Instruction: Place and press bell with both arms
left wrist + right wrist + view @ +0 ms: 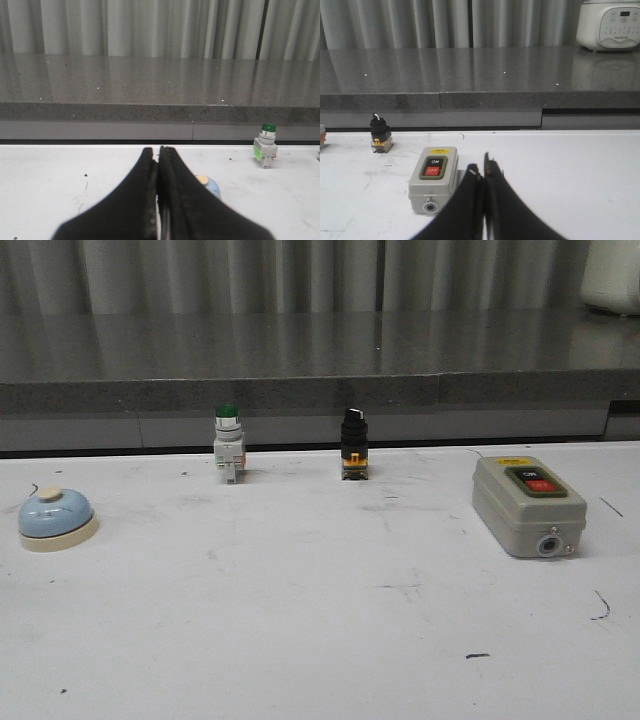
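The light-blue bell (57, 519) with a cream base and cream button sits on the white table at the far left of the front view. In the left wrist view the bell (211, 186) peeks out just behind the right finger of my left gripper (158, 151), which is shut and empty. My right gripper (481, 167) is shut and empty, beside the grey switch box (433, 177). Neither arm shows in the front view.
A green-capped push button (228, 444) and a black selector switch (353, 443) stand at the table's back edge. The grey ON/OFF switch box (528, 505) lies at the right. A dark stone counter (320, 360) runs behind, with a white appliance (610, 24) on it.
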